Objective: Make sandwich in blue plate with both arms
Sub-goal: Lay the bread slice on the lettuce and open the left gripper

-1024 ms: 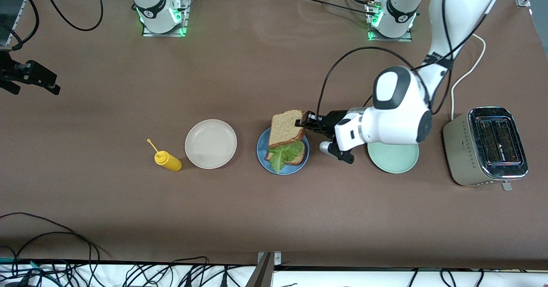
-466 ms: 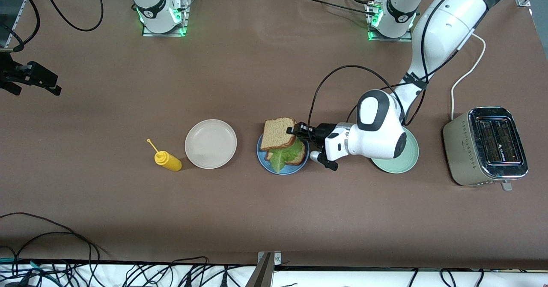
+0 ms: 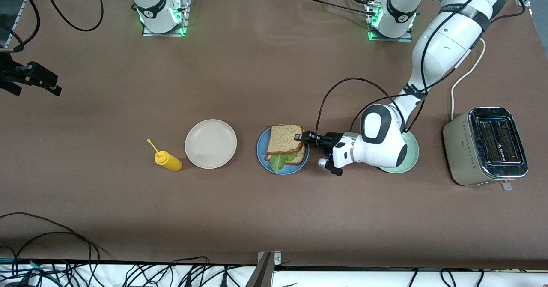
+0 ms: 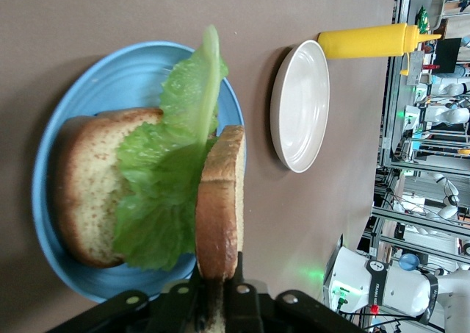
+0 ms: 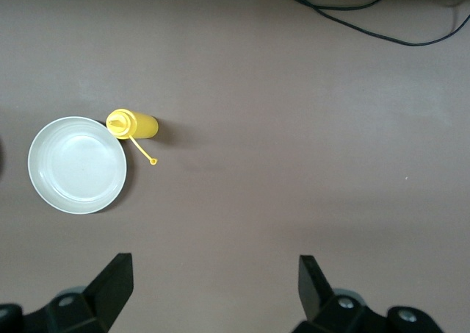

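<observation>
- The left gripper clenches one edge of the top toast slice, low over the blue plate
- The slice is tilted, its held edge raised above the lettuce and bottom toast; letting go looks like what remains
- The right gripper waits with jaws spread wide, over the right arm's end of the table, well apart from the sandwich

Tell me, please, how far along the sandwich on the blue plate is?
Done: bottom slice and lettuce lie on the blue plate. In hand: the left gripper pinches the top slice over the lettuce. Left: release it. The right gripper waits open.
</observation>
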You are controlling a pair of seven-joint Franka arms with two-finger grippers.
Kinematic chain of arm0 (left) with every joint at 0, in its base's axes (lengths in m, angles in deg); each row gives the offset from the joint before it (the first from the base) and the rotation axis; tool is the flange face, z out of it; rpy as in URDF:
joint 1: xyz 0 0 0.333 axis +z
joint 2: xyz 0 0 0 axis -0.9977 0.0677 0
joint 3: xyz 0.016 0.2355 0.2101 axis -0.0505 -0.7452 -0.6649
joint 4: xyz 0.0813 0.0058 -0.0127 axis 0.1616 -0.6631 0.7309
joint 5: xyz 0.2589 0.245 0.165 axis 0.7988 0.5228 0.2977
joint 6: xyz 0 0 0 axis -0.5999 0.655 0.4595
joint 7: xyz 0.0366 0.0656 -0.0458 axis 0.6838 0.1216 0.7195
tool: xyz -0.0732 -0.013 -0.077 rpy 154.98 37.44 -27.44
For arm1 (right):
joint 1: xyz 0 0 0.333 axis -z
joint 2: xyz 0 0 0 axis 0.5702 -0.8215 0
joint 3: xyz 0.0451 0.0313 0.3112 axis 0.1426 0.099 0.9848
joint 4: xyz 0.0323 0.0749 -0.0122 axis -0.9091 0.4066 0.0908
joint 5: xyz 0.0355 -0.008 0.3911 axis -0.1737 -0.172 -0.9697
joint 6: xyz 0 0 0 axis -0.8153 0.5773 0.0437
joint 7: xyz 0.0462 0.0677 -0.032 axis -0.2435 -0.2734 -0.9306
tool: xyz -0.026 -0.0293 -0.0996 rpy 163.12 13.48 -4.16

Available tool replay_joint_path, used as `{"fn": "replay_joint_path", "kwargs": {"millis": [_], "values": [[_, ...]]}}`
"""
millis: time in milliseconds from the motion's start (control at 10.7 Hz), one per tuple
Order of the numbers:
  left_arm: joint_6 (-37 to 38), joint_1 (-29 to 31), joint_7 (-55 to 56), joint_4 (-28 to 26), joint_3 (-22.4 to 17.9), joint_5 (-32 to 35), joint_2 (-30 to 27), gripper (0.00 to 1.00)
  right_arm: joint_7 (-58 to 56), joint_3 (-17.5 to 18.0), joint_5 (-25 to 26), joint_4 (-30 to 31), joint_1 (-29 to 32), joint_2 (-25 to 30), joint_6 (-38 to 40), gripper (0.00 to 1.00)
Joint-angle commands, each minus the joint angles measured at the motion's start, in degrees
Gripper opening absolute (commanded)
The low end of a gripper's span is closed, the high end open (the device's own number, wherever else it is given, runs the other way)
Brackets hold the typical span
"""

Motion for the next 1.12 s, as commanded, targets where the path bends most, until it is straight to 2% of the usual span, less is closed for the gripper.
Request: {"fn": "replay_joint_path", "kwargs": {"millis": [0,279,652,838,1024], "values": [[0.18,0.31,-2.06,1.55,-0.19,-2.19,0.04,1.00,0.40,0.16,0.57,-0.98,-0.09,-0.19,0.93,1.00],[0.26,0.93,-1.88,2.16,-0.19,-1.22,-0.84,1.00,0.31,0.16,0.57,-0.98,0.00,-0.19,0.93,1.00],[0.53,2.51,-1.18,3.04,-0.27,3.78,-2.07,1.00,0.40,0.16,0.57,-0.98,0.00,-0.19,0.84,1.00],[0.79,3.39,0.56,3.04,-0.54,8.25,-3.83,1.00,0.48,0.25,0.57,-0.98,-0.09,-0.19,0.84,1.00],[2.88,4.18,7.14,3.04,-1.15,17.54,-6.98,1.00,0.48,0.25,0.57,-0.98,-0.18,-0.19,0.84,1.00]]}}
